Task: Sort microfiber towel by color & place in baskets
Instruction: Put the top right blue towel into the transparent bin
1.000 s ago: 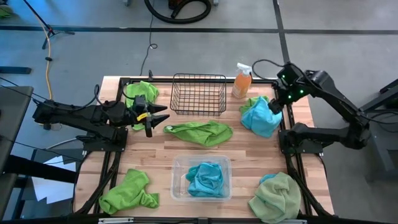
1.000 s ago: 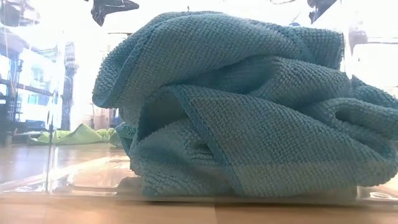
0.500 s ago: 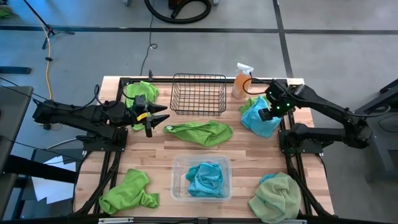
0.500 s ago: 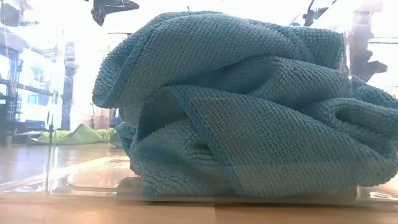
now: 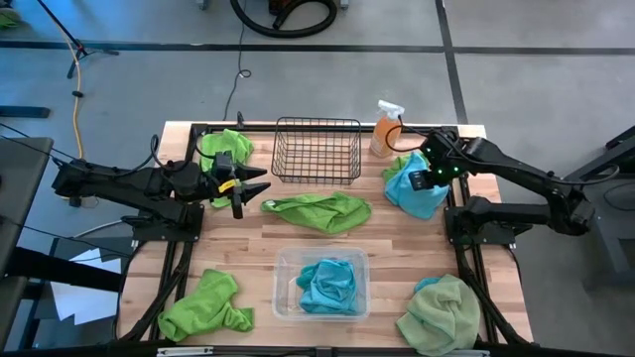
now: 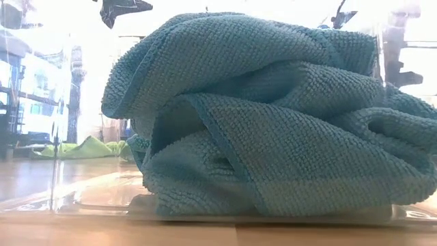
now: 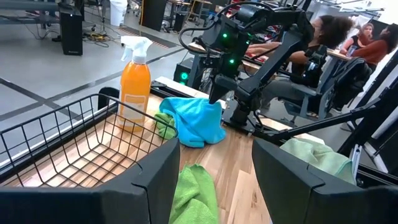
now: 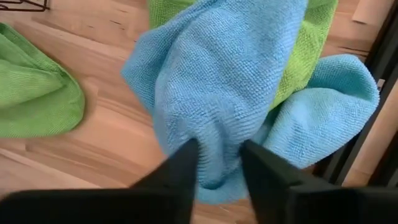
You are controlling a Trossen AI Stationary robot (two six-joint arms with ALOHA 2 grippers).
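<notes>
High view slanting down; low view pressed against tub (image 6: pixel 68 198); wrists share blue towel (image 7: pixel 196 118)

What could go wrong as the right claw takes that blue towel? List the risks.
1. The right claw pinches a fold of the blue towel, which lies tangled with a lime green towel; lifting may drag the green one along toward the wrong basket.
2. The orange spray bottle stands close beside this pile; a swinging towel or arm could tip it.
3. The grip is on a thin fold only, so the towel might slip out mid-carry.
</notes>
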